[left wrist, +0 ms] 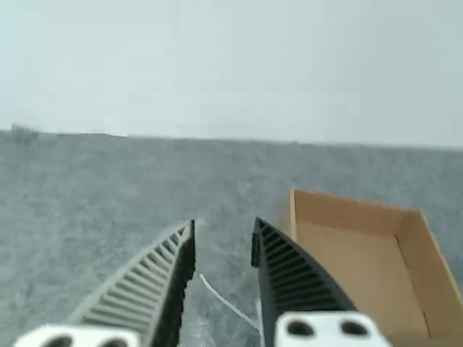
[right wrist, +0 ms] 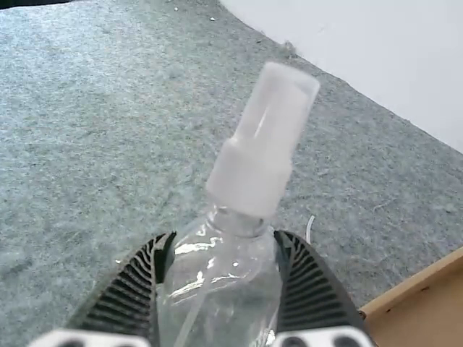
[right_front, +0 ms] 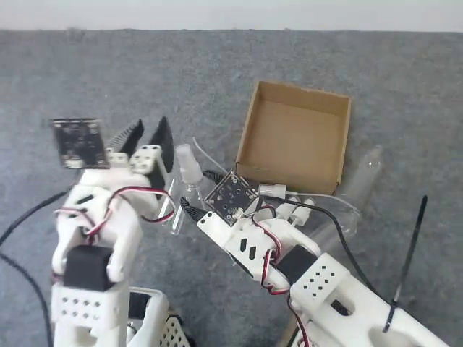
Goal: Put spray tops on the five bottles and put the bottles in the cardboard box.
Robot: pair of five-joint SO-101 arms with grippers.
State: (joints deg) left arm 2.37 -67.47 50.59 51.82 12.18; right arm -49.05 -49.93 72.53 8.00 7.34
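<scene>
Near the cardboard box [right_front: 292,176], above grey carpet [right_front: 145,79], we see a clear plastic bottle [right wrist: 217,293], white spray top [right wrist: 264,141] already on, pinched between our right gripper [right wrist: 221,253] fingers, our left gripper [left wrist: 223,235] alongside, fingers spread, holding nothing.

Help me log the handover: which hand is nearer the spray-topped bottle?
Right. The right hand grips the bottle by its body; the left hand hangs open beside it, not touching.
</scene>
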